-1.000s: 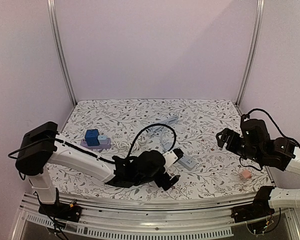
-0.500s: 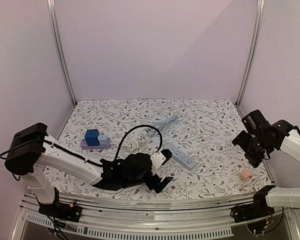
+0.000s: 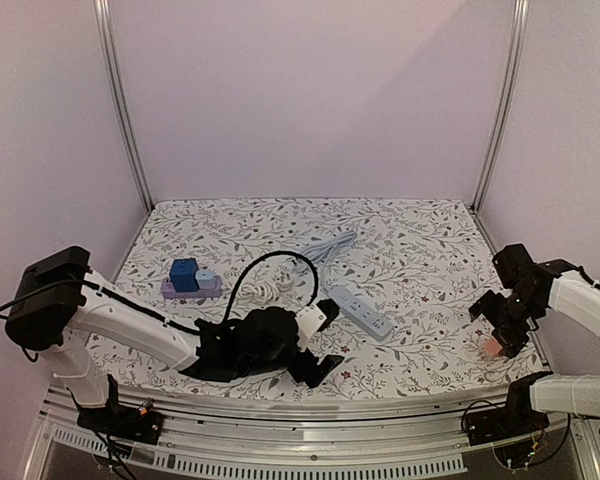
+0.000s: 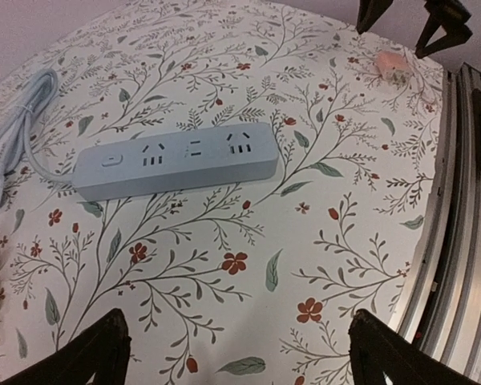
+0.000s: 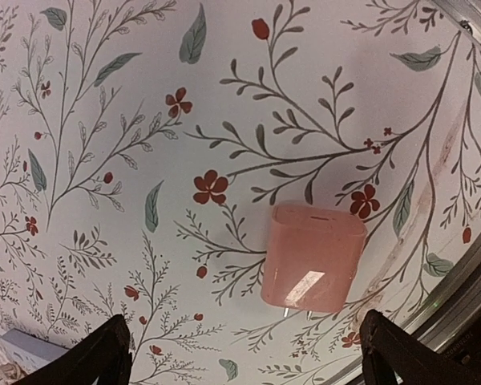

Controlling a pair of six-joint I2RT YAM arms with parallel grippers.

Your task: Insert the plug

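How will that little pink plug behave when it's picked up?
The pink plug looks small and boxy, so it is probably light and rigid. Its glossy highlight suggests smooth plastic that may slip in the right gripper. Lying flat, it should slide rather than roll if nudged.

The table with a white floral-print covering [image 3: 420,240] carries 4 items:
- a pale blue plastic power strip [image 3: 361,311] near centre, with 3 socket groups
- a pink rounded plastic plug [image 5: 313,257] near the right edge
- a purple strip [image 3: 190,289] at left
- a white coiled cord [image 3: 265,290] between the 2 strips
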